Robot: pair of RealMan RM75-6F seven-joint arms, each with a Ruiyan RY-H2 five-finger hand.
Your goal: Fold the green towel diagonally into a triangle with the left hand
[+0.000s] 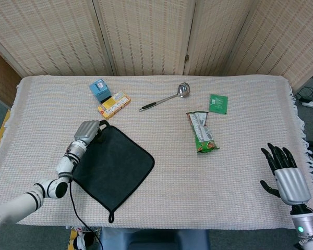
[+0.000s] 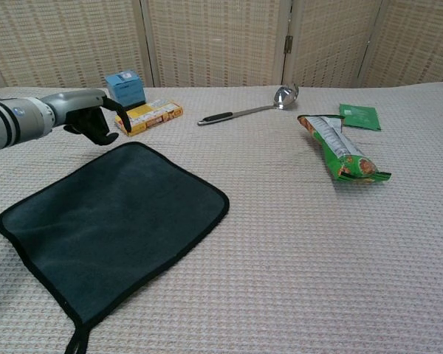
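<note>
The dark green towel (image 1: 112, 167) with black trim lies flat like a diamond on the table's left half, its hanging loop at the near corner. In the chest view the towel (image 2: 111, 218) fills the lower left. My left hand (image 1: 88, 131) hovers at the towel's far-left edge, close to the far corner. The chest view shows this left hand (image 2: 91, 119) just behind that corner, fingers curved and apart, holding nothing. My right hand (image 1: 285, 175) is at the table's right front edge, fingers spread, empty.
A blue box (image 1: 99, 89) and a yellow box (image 1: 114, 104) sit just behind the left hand. A metal ladle (image 1: 164, 97), a green snack bag (image 1: 202, 132) and a small green packet (image 1: 218, 103) lie further right. A woven cloth (image 1: 161, 182) covers the table.
</note>
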